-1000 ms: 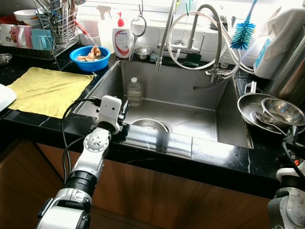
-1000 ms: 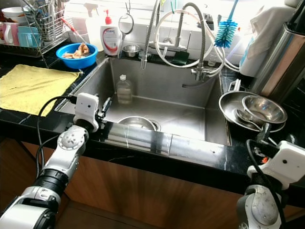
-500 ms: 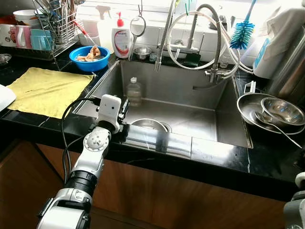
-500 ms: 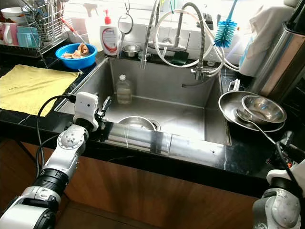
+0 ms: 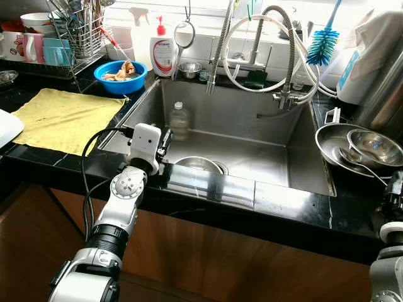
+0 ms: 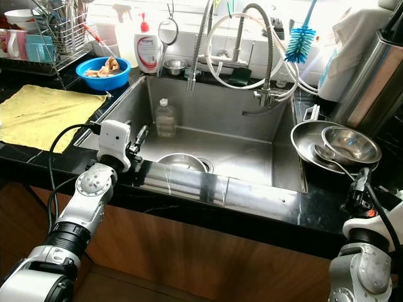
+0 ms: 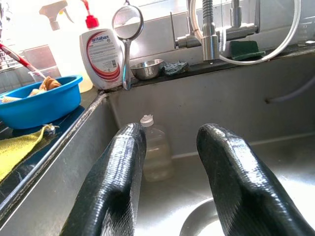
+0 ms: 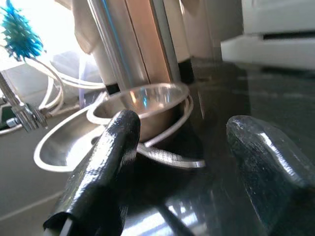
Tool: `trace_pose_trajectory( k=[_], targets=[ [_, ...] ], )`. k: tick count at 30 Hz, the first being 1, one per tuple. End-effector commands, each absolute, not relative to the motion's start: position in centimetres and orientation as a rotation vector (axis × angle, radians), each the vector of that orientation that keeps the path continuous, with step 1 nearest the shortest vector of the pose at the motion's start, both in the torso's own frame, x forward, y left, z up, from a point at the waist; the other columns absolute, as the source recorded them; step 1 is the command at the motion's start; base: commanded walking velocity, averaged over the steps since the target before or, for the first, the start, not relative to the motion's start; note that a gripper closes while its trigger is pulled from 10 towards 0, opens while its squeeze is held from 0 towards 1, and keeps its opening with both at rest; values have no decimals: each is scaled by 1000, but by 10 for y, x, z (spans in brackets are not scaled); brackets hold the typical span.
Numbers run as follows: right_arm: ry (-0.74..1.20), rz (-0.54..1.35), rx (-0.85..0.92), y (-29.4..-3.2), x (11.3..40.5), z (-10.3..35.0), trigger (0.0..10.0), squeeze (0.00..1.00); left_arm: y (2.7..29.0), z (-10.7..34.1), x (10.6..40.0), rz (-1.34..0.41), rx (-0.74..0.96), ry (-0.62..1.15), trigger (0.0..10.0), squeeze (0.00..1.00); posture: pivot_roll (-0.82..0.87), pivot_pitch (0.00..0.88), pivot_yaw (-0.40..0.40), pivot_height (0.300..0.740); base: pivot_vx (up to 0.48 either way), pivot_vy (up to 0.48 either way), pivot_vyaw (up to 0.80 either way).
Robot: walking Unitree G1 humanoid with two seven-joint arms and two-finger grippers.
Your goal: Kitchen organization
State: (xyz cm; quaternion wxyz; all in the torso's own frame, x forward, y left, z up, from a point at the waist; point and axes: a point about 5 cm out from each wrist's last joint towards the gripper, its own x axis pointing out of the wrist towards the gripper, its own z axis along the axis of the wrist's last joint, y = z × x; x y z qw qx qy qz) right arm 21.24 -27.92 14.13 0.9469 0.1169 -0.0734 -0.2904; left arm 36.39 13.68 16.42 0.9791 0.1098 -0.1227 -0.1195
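Sink: steel basin in a black counter. Holds 1 bottle, upright at the far left wall, and 1 steel bowl at the near wall.

Left gripper: at the sink's near left rim, fingers parted and empty, aimed across the basin at the bottle.

Right gripper: low over the counter at the near right, fingers spread wide, holding nothing. Just beyond it, a bowl nested in a pan, with a spoon lying across them.

Far counter, left to right: rack, blue bowl, soap bottle, faucet hoses, brush. Yellow cloth on the left counter.

Risks, as judged:
- The bowl and pan rims are thin and slick; a shallow pinch could let them slip or clatter.
- The spoon lies loose and its handle points toward the right gripper; a nudge could flick it off the counter.
- The bottle looks light; a glancing touch could topple it.

Room: the basin is open in the middle. The right side is tight, between the sink edge and a steel appliance. Hoses hang over the far basin.
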Motion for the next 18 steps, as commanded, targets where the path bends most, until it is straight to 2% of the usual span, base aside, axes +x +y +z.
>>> trace_pose_trajectory(
  k=[1, 18],
  targets=[
    [-133, -613, 255, -282, 210, 138, 10000, 0, 137, 166, 364, -248, 233, -246, 10000, 0, 45, 0, -23, 740, 0, 0, 0],
    [-134, -640, 337, -285, 212, 133, 10000, 0, 136, 165, 363, -263, 265, -240, 10000, 0, 48, 0, -24, 740, 0, 0, 0]
  ],
)
